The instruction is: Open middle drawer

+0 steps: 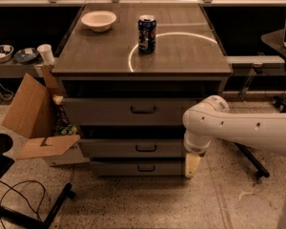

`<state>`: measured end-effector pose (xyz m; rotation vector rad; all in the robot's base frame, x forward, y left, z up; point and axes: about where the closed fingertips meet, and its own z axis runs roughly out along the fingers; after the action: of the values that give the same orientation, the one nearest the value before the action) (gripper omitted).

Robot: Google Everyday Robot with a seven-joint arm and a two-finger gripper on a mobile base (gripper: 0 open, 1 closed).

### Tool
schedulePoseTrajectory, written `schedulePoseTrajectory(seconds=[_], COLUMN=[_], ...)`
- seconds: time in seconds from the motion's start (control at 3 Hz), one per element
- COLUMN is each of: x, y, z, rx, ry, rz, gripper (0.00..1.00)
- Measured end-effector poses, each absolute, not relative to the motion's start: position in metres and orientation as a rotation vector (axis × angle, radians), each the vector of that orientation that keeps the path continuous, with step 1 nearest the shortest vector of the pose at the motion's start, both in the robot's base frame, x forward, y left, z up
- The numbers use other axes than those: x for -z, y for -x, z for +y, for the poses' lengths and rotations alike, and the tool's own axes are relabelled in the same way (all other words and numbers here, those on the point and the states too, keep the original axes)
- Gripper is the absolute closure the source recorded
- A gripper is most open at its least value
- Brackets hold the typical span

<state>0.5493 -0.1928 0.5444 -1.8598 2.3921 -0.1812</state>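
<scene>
The wide grey middle drawer [114, 148], second of three in the front of the grey table [181, 61], looks not yet pulled out. Its flat front sits close to the line of the other fronts, and none of its inside shows. The small dark centre handle [146, 148] on it is untouched.

The pale cream claw [192, 165] of the white rounded arm [238, 128] hangs pointing at the floor, to the right of that handle and a little lower, beside the drawer's right end. It holds nothing I can see, and I cannot tell whether it is open or closed.

By my judgement the task is at its approach stage: nothing is gripped and no pulling is done. What remains is to bring the claw left and slightly up to the handle, close on it, and draw the front straight out.

Above the handle, on the table top, a blue drink can [147, 34] and a white bowl [98, 20] stand clear of the work.
</scene>
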Motion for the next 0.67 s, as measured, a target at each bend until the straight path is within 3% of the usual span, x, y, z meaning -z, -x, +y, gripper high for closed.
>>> schedulePoseTrajectory(seconds=[0.67], x=[-0.507], y=[-0.565], z=[-0.207], rx=[0.209], ry=[1.906], rz=[2.406], gripper=[0.00])
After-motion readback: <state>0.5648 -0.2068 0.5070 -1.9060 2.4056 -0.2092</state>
